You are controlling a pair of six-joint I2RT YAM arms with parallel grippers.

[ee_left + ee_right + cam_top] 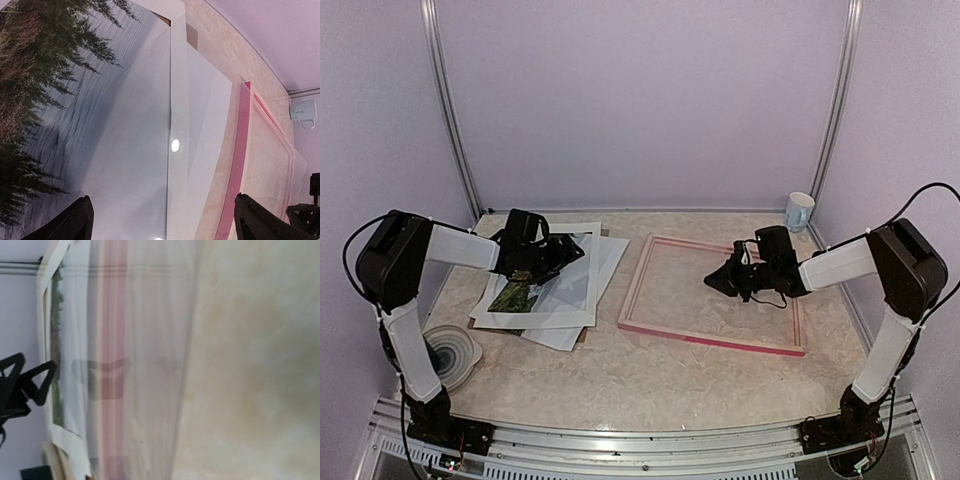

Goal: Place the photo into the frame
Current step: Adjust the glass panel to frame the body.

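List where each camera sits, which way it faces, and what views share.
Top external: above and behind the robot, looking down at the table; left arm and right arm show.
Left wrist: low over the photo, facing across white sheets toward the frame; its two fingers show.
Right wrist: close over the table, blurred, facing the frame's pink rail and the photo beyond; own fingers unclear.
Shared: both wrist views hold photo and frame.

Pale lilac walls (640,100), aluminium corner posts (450,110), beige marbled tabletop (620,380), metal rail (640,440) at near edge, even light
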